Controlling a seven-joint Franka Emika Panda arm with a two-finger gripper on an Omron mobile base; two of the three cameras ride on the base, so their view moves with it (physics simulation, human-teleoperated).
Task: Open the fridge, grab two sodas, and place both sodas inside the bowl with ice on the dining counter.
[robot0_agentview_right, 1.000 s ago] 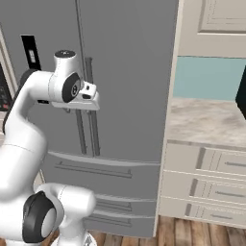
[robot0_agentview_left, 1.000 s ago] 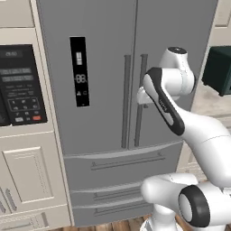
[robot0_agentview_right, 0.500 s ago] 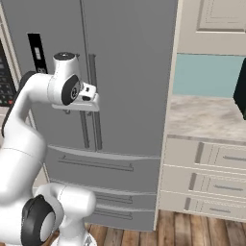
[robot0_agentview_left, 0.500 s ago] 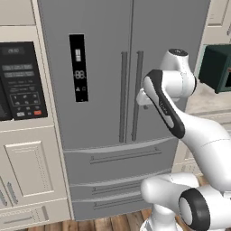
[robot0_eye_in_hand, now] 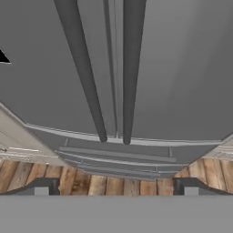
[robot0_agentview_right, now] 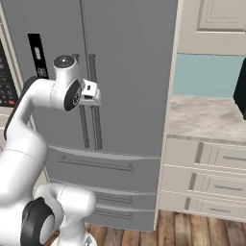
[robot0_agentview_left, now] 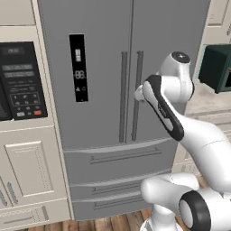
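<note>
Nothing of the task is judged to be done. The fridge [robot0_agentview_left: 122, 90] is shut: both upper doors lie flush, and the seam between them is closed from top to bottom. No soda, no bowl and no dining tabletop can be made out, so the opening, both pick-ups and both placements are all left to do. The step in hand is judged to be the approach to a door handle.

The gripper [robot0_eye_in_hand: 116, 184] is held in front of the fridge at about mid-height of its doors, just beside the right handle [robot0_agentview_right: 94, 101] and apart from it; nothing is touched. The fingers [robot0_eye_in_hand: 42, 186] are spread wide and nothing is between them. In the hand view the two handle bars run away from the camera, with the door seam between them and the lower drawers [robot0_eye_in_hand: 116, 157] beyond their ends.

The fridge is a tall grey French-door unit. Two long vertical bar handles stand close together either side of the centre seam, the left handle [robot0_agentview_left: 122, 97] darker in shade than the door face. A narrow black display panel [robot0_agentview_left: 78, 67] is set into the left door. Below the doors, stacked drawers with horizontal bar pulls reach down to the wooden floor [robot0_agentview_right: 202, 230]. A black-panelled oven [robot0_agentview_left: 20, 81] in a cream cabinet is set to the left of the fridge, and cream drawers [robot0_agentview_right: 206, 178] under a marbled top are set to its right.
</note>
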